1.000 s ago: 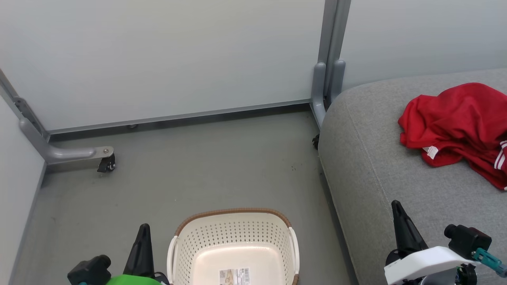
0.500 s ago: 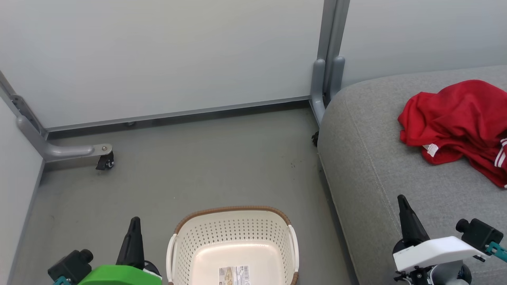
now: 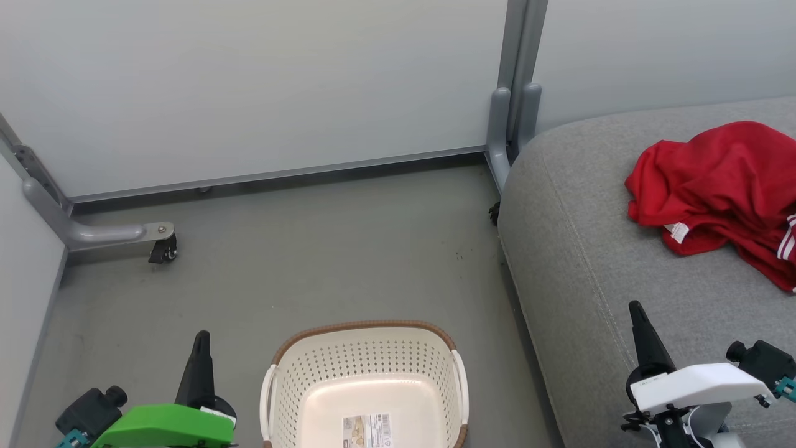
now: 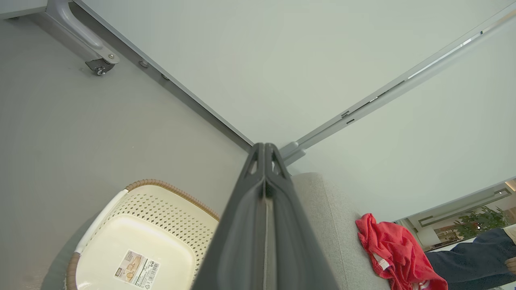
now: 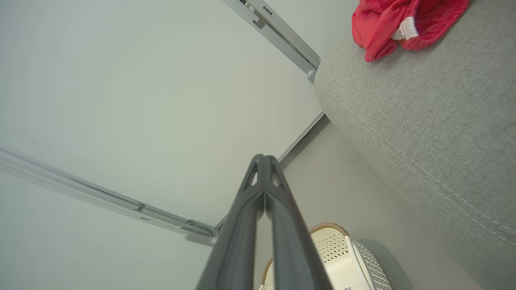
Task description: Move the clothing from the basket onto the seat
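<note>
Red clothing [image 3: 715, 186] on the seat [image 3: 591, 267], basket [image 3: 364, 367] on the floor [image 3: 280, 261].
The clothing lies crumpled at the far right part of the grey seat. The cream basket stands just beside the seat's left edge, with a paper label [image 3: 367, 430] on its bottom. The left gripper [image 3: 201, 339] and the right gripper [image 3: 637, 311] both have fingers pressed together and grasp nothing.

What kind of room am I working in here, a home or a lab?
Probably a lab mock-up, not a home: pale partition panels on grey frames with a caster wheel, a plain grey floor, and a grey sofa seat.
</note>
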Tool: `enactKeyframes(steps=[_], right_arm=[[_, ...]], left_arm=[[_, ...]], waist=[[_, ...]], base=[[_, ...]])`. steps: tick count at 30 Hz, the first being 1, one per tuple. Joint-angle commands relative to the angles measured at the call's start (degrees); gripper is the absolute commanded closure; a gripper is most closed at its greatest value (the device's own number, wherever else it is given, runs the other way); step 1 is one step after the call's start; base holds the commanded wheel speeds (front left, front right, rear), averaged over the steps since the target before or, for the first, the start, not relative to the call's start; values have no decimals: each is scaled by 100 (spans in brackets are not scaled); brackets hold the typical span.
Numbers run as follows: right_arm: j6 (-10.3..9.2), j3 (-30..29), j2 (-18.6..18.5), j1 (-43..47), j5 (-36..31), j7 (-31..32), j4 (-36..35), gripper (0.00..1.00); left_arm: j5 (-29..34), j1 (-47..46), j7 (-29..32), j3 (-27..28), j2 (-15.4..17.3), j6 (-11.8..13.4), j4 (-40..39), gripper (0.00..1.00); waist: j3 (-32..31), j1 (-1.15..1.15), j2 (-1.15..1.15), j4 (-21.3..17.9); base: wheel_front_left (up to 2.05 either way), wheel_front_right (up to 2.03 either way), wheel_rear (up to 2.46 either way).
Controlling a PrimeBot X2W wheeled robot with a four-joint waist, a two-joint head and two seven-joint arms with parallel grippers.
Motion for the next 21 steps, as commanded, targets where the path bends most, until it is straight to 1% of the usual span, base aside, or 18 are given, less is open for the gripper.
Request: enactKeyframes(steps=[1, 21], right_arm=[[1, -37, -30, -179, 193, 39, -35, 100], [2, -188, -35, -359, 1443, 353, 67, 100]], left_arm=[[-185, -197, 46, 65, 41, -41, -32, 100], [-1421, -410, 357, 298, 46, -158, 54, 100]], waist=[[7, 0, 0, -2], [93, 0, 0, -21]], base=[[0, 0, 0], [0, 0, 0]])
